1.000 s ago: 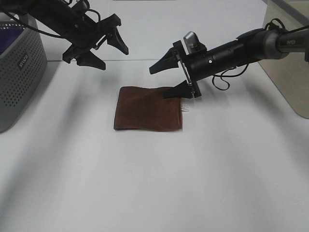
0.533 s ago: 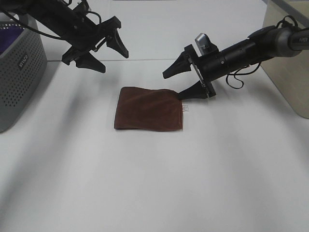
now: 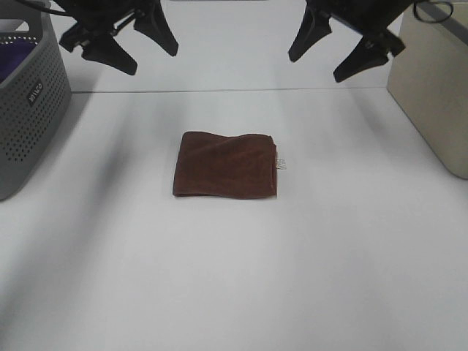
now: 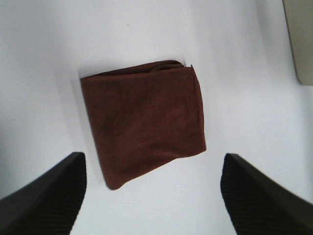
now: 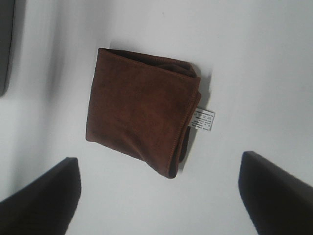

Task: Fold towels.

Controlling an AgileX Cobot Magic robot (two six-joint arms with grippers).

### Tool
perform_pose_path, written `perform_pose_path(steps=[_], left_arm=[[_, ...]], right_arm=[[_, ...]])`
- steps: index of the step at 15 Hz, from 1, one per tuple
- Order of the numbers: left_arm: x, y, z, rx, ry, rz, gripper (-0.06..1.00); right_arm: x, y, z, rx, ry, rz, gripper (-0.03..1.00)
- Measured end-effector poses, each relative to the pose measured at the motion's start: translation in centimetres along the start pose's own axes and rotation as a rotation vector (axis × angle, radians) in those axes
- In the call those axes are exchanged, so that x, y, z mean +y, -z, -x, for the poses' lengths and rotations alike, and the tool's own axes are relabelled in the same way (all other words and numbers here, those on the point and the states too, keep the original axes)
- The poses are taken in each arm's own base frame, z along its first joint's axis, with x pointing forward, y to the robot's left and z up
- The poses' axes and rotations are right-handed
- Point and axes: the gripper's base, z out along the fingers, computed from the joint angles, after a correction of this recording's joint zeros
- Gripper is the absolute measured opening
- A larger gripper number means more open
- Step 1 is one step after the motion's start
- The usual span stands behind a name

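A dark reddish-brown towel (image 3: 225,164) lies folded into a small rectangle in the middle of the white table, also seen in the left wrist view (image 4: 144,120) and the right wrist view (image 5: 142,110). Its small white tag (image 3: 281,163) (image 5: 203,120) sticks out at the right edge. My left gripper (image 3: 121,42) hangs open high at the back left, empty. My right gripper (image 3: 344,45) hangs open high at the back right, empty. Both are well clear of the towel. In each wrist view the black fingertips (image 4: 44,193) (image 5: 279,196) frame the towel from above.
A grey perforated basket (image 3: 29,110) with purple cloth (image 3: 16,58) inside stands at the left edge. A beige box (image 3: 431,80) stands at the right edge. The white table (image 3: 234,278) stretches bare toward the front.
The right gripper has drawn back from the towel's right edge, up and away to the back right. The left gripper has also risen and moved back. The towel lies unmoved.
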Motion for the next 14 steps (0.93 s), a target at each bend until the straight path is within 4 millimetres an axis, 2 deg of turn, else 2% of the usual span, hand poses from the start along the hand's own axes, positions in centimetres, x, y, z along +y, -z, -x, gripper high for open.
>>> perform_pose_path(steps=[2, 4, 6, 8, 10, 11, 13, 14], left_arm=[[-1.0, 3.4, -0.5, -0.015, -0.064, 0.084, 0.72], [-2.0, 7.7, -1.1, -0.068, -0.109, 0.208, 0.72], [-2.7, 11.4, -1.8, -0.143, -0.139, 0.336, 0.72], [-3.2, 14.3, -3.8, -0.178, -0.149, 0.415, 0.72], [-3.1, 15.6, -7.1, -0.15, -0.136, 0.439, 0.72], [-2.7, 15.6, -9.0, -0.112, -0.122, 0.446, 0.72], [-2.1, 16.2, -13.2, -0.066, -0.089, 0.454, 0.72], [-1.9, 16.3, -14.4, -0.052, -0.083, 0.457, 0.72]], right_arm=[[2.6, 3.2, -1.0, -0.05, 0.054, -0.089, 0.82], [5.3, 5.9, -2.4, -0.092, 0.117, -0.185, 0.82], [7.4, 7.4, -4.2, -0.11, 0.167, -0.248, 0.82], [8.3, 8.7, -6.5, -0.107, 0.187, -0.267, 0.82], [8.1, 9.3, -8.9, -0.079, 0.174, -0.28, 0.82], [7.7, 9.3, -10.5, -0.053, 0.168, -0.291, 0.82], [6.9, 8.8, -13.8, 0.016, 0.147, -0.3, 0.82], [6.6, 8.5, -14.6, 0.035, 0.142, -0.302, 0.82]])
